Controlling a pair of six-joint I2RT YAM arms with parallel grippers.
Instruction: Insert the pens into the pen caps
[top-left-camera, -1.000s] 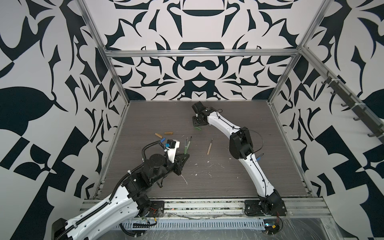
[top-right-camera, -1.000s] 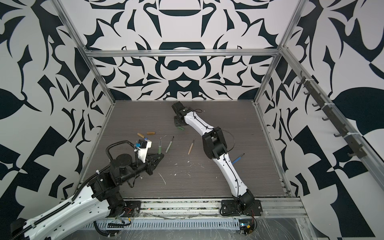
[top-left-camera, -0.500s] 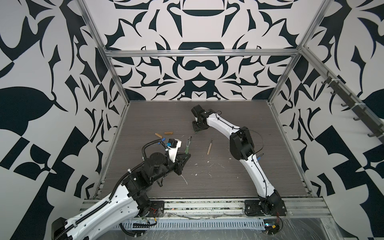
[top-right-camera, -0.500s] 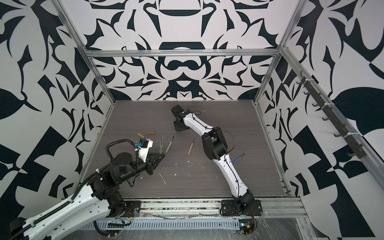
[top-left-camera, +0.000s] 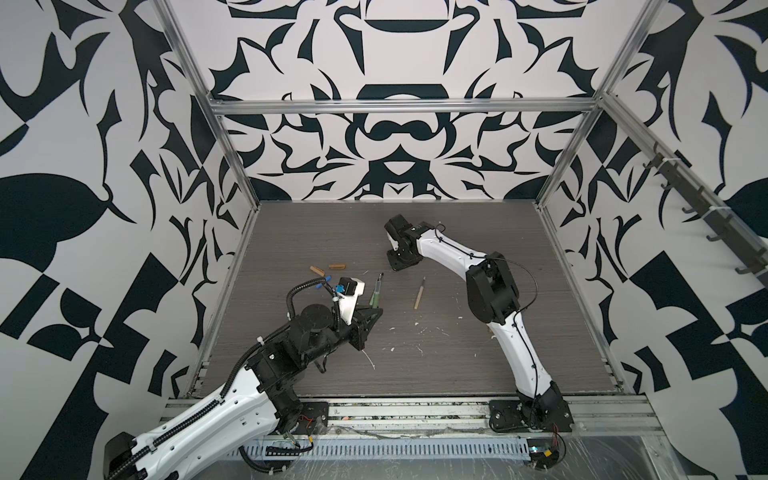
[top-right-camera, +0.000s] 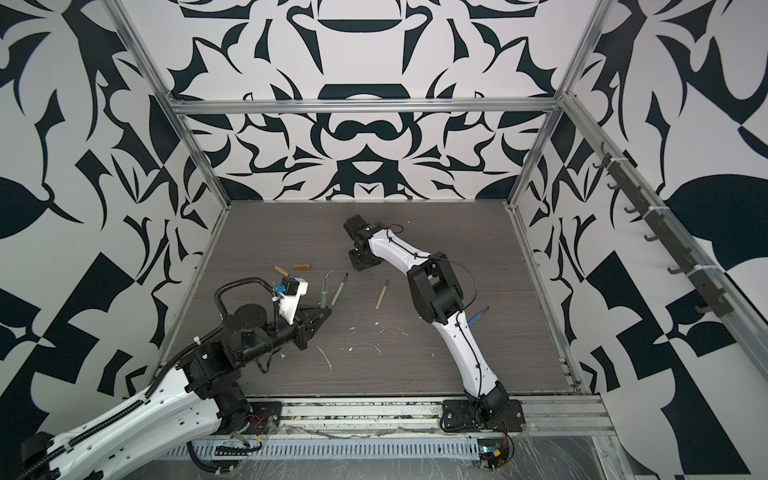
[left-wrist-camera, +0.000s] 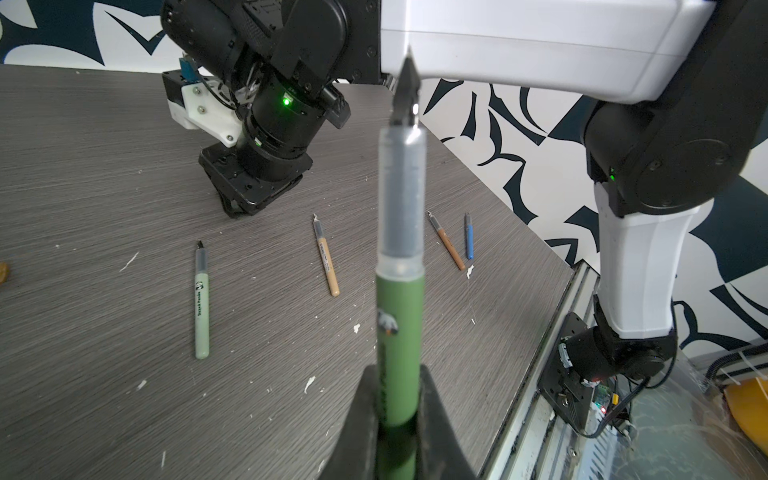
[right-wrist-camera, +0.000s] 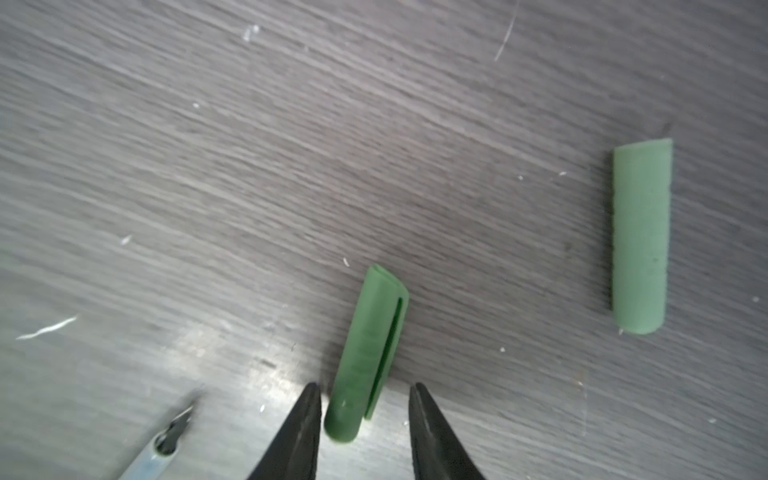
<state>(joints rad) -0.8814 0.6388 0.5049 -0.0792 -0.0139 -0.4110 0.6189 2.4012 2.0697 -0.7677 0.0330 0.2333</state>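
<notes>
My left gripper (left-wrist-camera: 399, 399) (top-left-camera: 376, 311) is shut on the dark green pen (left-wrist-camera: 400, 316), whose dark tip points toward the right arm. My right gripper (right-wrist-camera: 365, 390) (top-left-camera: 398, 264) is down at the table in the back middle. It is open, its fingertips (right-wrist-camera: 309, 411) on either side of the rounded end of the green pen cap (right-wrist-camera: 368, 345), with a gap on each side. The pale green cap (right-wrist-camera: 640, 237) lies apart from it. The pale green pen (left-wrist-camera: 202, 307), tan pen (left-wrist-camera: 327, 266), orange-brown pen (left-wrist-camera: 448, 245) and blue pen (left-wrist-camera: 469, 241) lie loose.
A tan cap (top-left-camera: 317, 270) and an orange-brown cap (top-left-camera: 337, 265) lie at the left back of the dark wood-grain table (top-left-camera: 457, 353). White flecks are scattered over its middle. Metal frame rails and patterned walls close in three sides.
My right gripper has come forward and down over the green cap, and its jaws have narrowed a little. The left gripper has barely moved with its pen.
</notes>
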